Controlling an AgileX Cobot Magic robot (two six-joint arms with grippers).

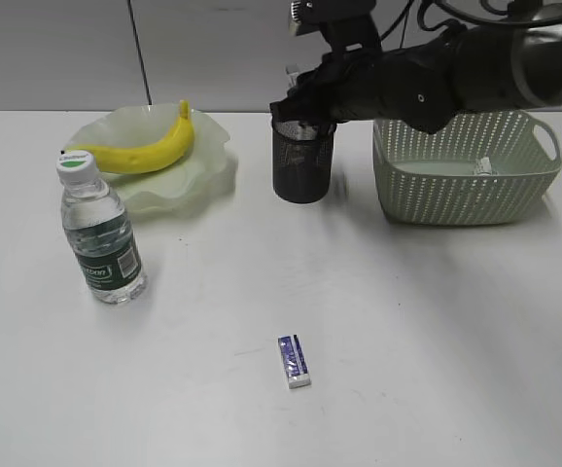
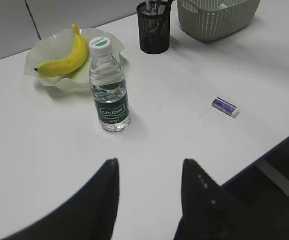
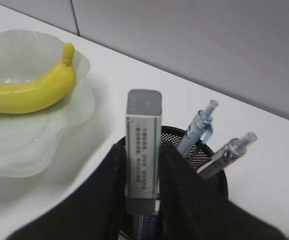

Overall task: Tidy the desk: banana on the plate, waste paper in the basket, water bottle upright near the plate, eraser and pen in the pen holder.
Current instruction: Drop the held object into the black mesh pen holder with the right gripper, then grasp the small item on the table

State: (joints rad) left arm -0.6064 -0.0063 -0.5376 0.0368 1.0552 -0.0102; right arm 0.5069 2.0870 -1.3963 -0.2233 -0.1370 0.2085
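My right gripper [image 1: 300, 109] hangs over the black mesh pen holder [image 1: 302, 170], shut on a long white eraser [image 3: 143, 120]. The eraser stands on end between the fingers, and its lower end dips into the pen holder [image 3: 212, 175] beside two pens [image 3: 199, 125]. A second, smaller eraser [image 1: 294, 361] lies flat on the desk at the front. The banana [image 1: 140, 151] lies in the wavy green plate [image 1: 203, 180]. Just in front of the plate the water bottle [image 1: 101, 233] stands upright. The waste paper [image 1: 482, 167] sits in the basket [image 1: 466, 195]. My left gripper [image 2: 150, 162] is open over bare desk.
The right arm [image 1: 475, 68] reaches in from the upper right, over the basket. The desk's front edge [image 2: 264, 152] runs close on the right of the left wrist view. A grey wall stands behind the desk.
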